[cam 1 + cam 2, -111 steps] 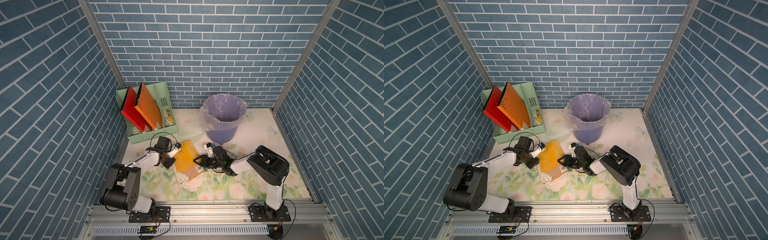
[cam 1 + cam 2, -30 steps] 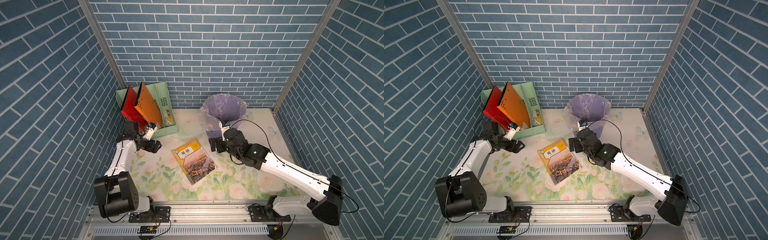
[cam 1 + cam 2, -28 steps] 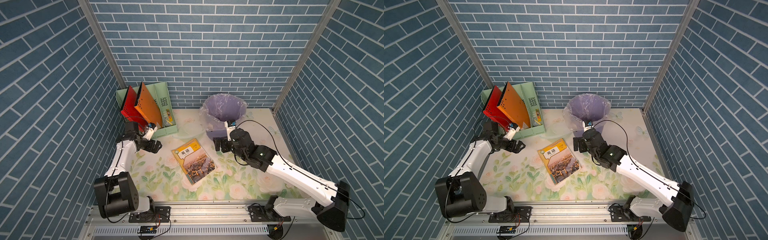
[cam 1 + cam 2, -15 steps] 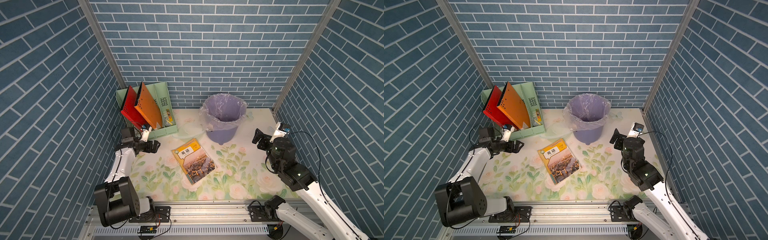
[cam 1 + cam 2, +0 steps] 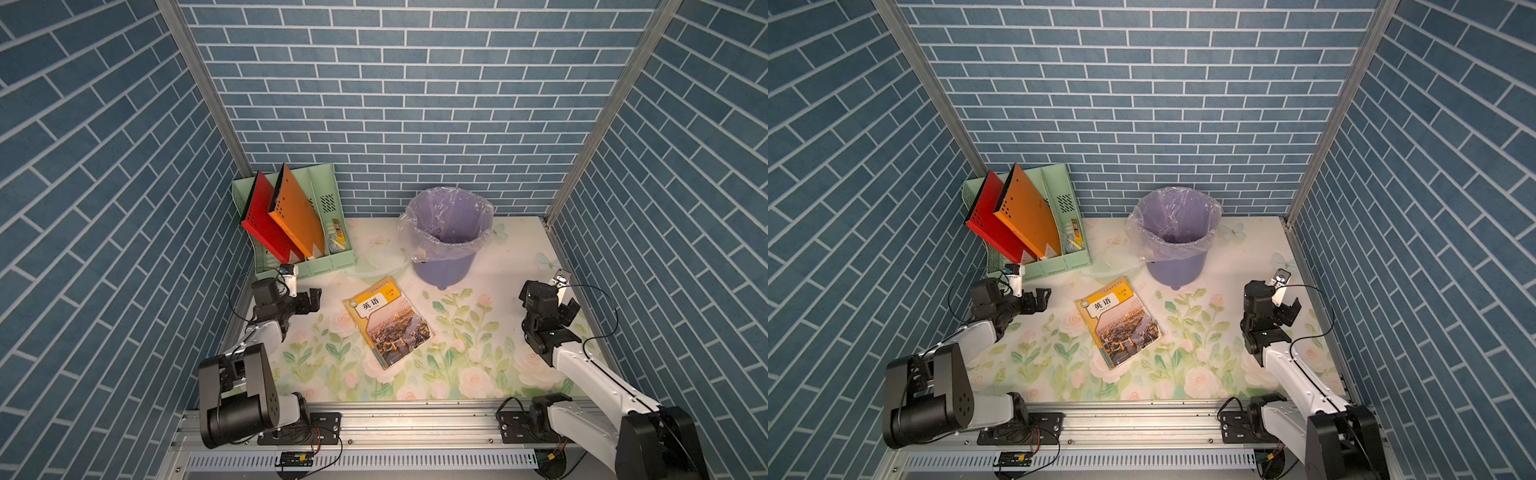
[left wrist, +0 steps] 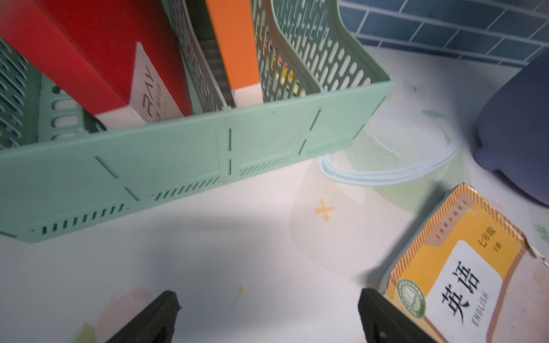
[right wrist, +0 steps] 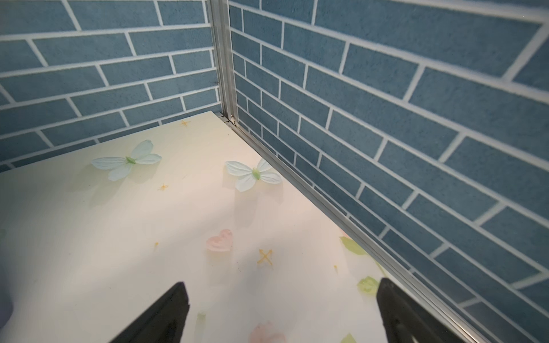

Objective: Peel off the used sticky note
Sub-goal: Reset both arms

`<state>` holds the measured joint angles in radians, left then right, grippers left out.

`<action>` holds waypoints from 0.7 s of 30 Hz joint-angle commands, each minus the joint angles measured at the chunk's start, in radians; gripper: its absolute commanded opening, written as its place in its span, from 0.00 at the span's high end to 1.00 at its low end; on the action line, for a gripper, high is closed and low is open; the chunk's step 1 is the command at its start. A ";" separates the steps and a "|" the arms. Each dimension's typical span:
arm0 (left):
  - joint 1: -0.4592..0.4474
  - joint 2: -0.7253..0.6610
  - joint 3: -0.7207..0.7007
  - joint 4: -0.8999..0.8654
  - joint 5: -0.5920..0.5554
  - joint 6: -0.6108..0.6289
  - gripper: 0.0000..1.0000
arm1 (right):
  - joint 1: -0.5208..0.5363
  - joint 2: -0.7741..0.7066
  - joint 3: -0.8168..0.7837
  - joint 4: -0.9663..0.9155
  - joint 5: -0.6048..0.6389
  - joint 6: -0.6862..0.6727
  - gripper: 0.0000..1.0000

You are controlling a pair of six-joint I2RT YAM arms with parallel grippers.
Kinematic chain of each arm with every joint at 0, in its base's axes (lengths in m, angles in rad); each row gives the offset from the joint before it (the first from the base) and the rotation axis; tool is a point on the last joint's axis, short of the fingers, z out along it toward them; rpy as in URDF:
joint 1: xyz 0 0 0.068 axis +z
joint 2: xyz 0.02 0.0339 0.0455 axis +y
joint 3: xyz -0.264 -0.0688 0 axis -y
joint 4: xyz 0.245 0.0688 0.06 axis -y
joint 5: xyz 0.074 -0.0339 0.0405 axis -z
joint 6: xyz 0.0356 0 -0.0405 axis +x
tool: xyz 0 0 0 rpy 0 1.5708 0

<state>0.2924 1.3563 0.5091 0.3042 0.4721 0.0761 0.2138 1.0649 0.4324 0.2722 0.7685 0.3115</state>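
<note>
The sticky note shows in no view. A yellow English textbook lies closed on the floral table, its cover bare; one corner of it appears in the left wrist view. My left gripper hovers open and empty to the left of the book, just in front of the green file rack. Near the right wall my right gripper is open and empty, pointing toward the back right corner.
A purple bin lined with a clear bag stands behind the book. The green file rack holds a red and an orange folder. A clear plastic piece lies between rack and bin.
The right arm has swung from the book over to the right wall. The left gripper has drawn back left of the book. Earlier the book lay with its back cover up; the front cover is up now.
</note>
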 commanded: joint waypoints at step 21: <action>-0.185 0.223 -0.560 1.558 -0.281 -0.161 0.00 | -0.034 0.382 -0.467 1.438 -0.360 -0.371 0.01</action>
<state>0.1471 1.5459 0.0116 1.5494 0.2844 -0.1310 0.1864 1.4117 0.0303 1.3849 0.4801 0.0032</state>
